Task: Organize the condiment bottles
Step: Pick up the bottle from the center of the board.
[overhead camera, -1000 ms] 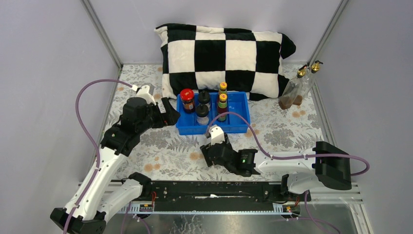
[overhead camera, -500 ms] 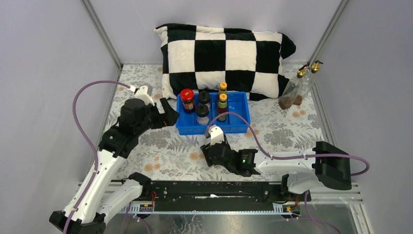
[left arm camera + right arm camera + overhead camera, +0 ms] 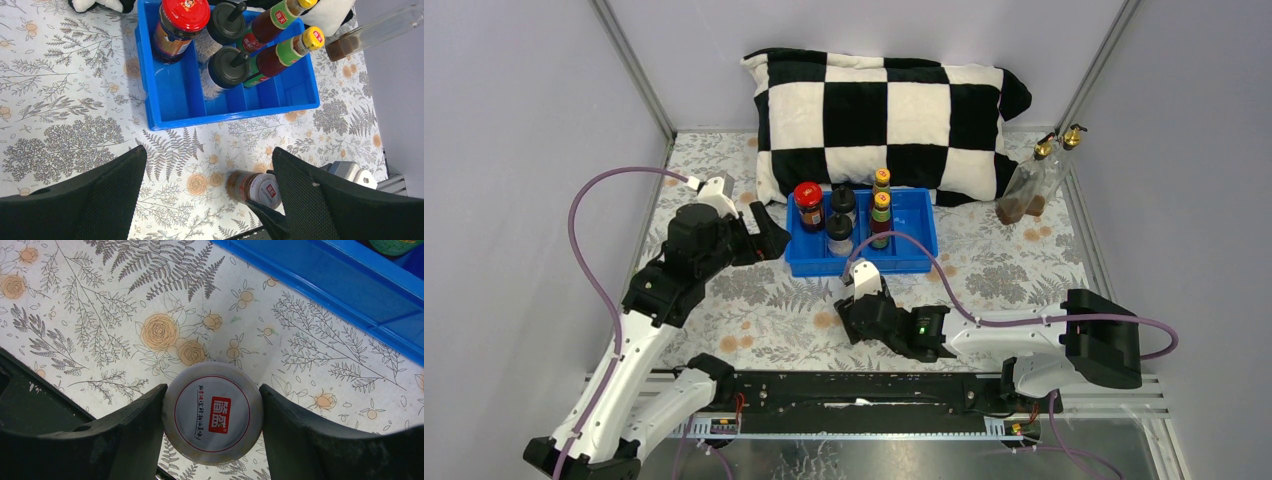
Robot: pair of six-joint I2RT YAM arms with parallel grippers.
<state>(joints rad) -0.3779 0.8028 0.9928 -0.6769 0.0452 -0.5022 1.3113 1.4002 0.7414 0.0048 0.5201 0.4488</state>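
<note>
In the tray, five bottles.

Tray: blue plastic, divided into compartments, mid-table, nearer the far edge.
Pillow: black-and-white checked, lying along the table's far edge, just behind the tray.
Table: covered in a grey floral-print cloth.

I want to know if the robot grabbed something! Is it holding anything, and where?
Yes. The right gripper grips the white-lidded jar by the sides of its lid. The left gripper is open, holding nothing.
</note>
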